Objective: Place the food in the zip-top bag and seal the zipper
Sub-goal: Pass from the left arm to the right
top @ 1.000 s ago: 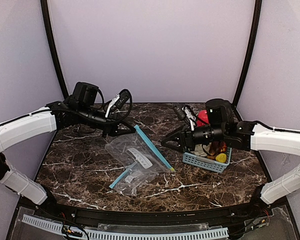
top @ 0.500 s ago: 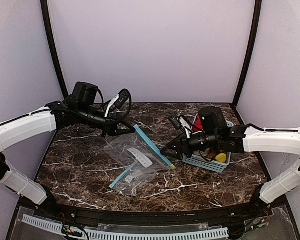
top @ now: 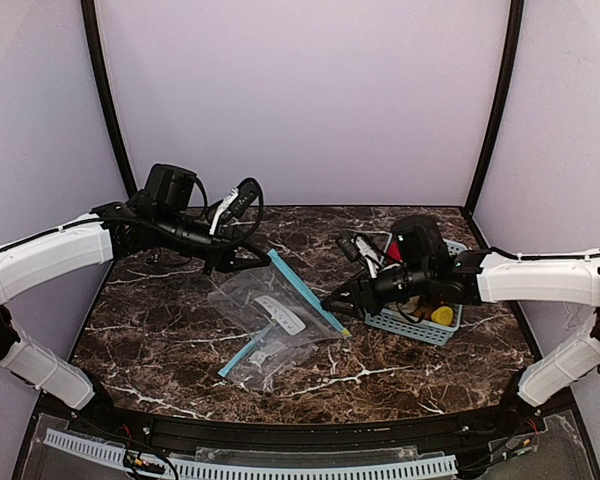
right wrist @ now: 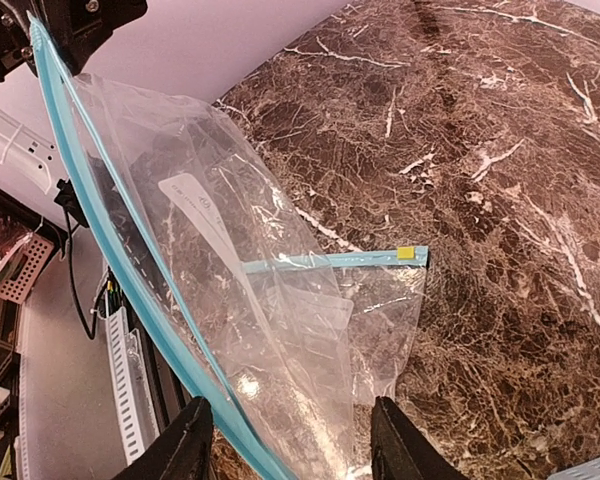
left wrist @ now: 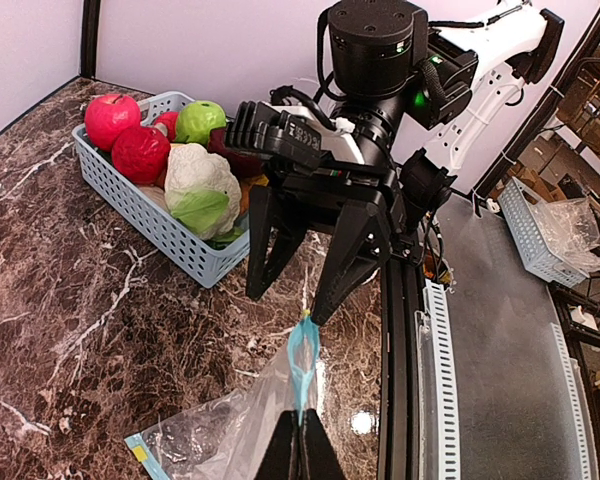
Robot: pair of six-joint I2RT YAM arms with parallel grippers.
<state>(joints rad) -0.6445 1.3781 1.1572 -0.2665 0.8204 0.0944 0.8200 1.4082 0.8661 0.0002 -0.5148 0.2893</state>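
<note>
I've bare desk [top: 160,330] open toward the near edge, my left gripper [left wrist: 300,440] pinches the zip-top bag's [top: 265,325] raised zipper corner, my right gripper [right wrist: 290,440] stands spread astride its lower end, the food [left wrist: 198,185] in the basket [left wrist: 145,212] beside it

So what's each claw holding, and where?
Left claw pinches the zip-top bag by one end of its blue zipper strip. Right claw, open astride that strip, holds nothing.

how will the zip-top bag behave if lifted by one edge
Probably floppy: the zip-top bag is thin clear film, creased and sagging from the corner the left end effector pinches. Likely very light, so it may slide on the glossy table. Its blue zipper strip looks stiffer, bowing rather than folding.
</note>
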